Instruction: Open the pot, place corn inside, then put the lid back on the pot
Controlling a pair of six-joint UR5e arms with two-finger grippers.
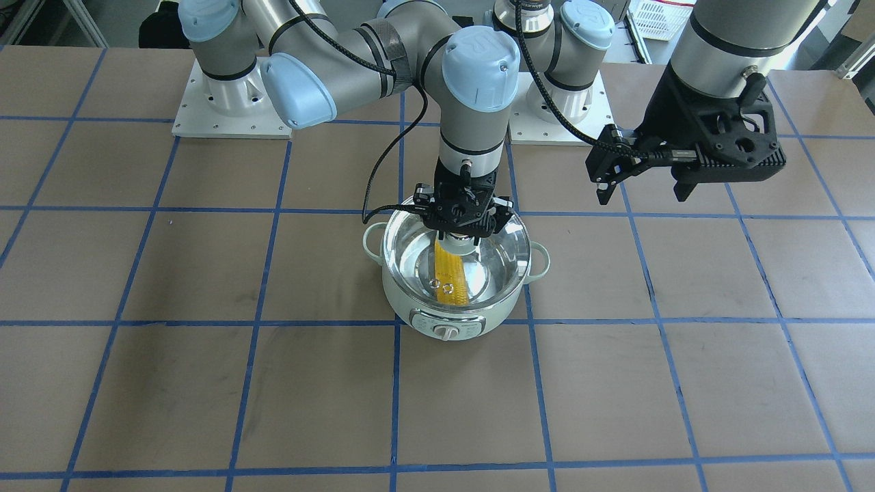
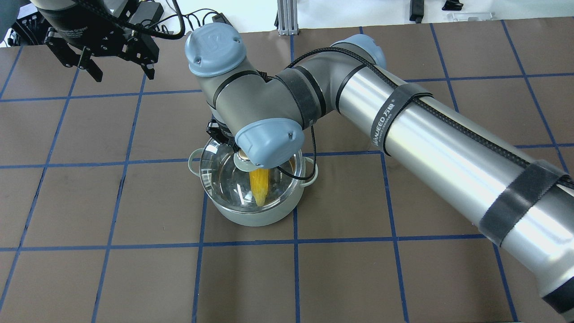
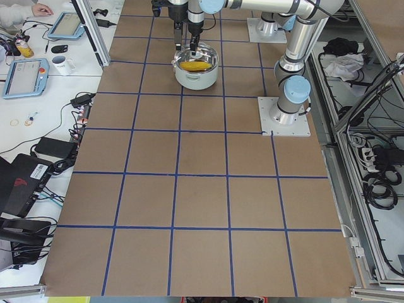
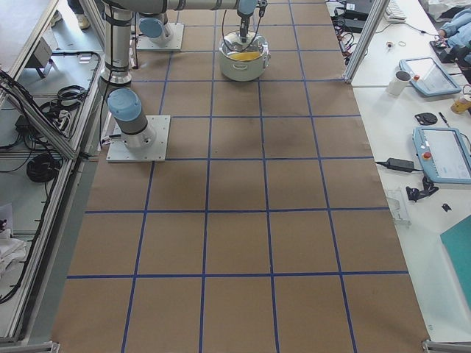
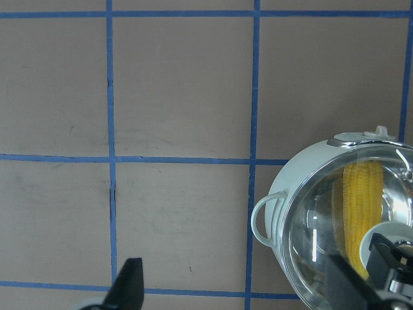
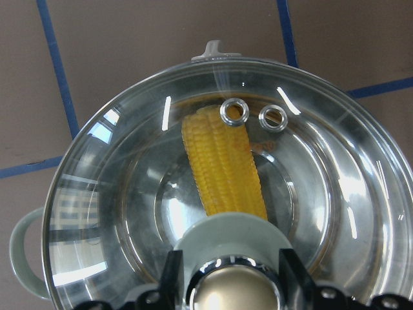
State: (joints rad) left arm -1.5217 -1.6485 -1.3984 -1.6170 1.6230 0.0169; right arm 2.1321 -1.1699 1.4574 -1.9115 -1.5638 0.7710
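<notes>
Pot (image 1: 403,301) stands out in front of the two bases, well away from every edge and corner of the surface (image 1: 205,383) that shows. Corn (image 6: 222,161) lies flat on the steel bottom. Lid (image 6: 116,194) sits over it, glass ring looking concentric with the rim in the right wrist view.

Right hand (image 6: 230,261) straight above, fingers opening on either side of the knob (image 6: 231,294). By the look it is letting go of the lid. Left hand (image 2: 124,76) hangs open and raised off to the robot's left, well apart from the pot, holding nothing.

Judgement: only the rest of the let-go and the retreat remain.

Risks as I read them:
- Hand rises before the fingers are fully clear of the knob. The lid would come up with it or tip and drop back crooked, perhaps off the rim.
- Uneven opening: one finger drags the knob sideways. The glass could slide on the rim, or the pot itself could skate, as it looks light.
- Seating on the side under the wrist is hidden in the overhead view. If that edge rides on the rim, release could let it clatter down.
- The black cable loops low beside the lid and near a side handle (image 5: 264,219). A retreat could hook it and tug the pot.
- Corn does not seem to prop the glass, though depth under reflections is hard to tell.
</notes>
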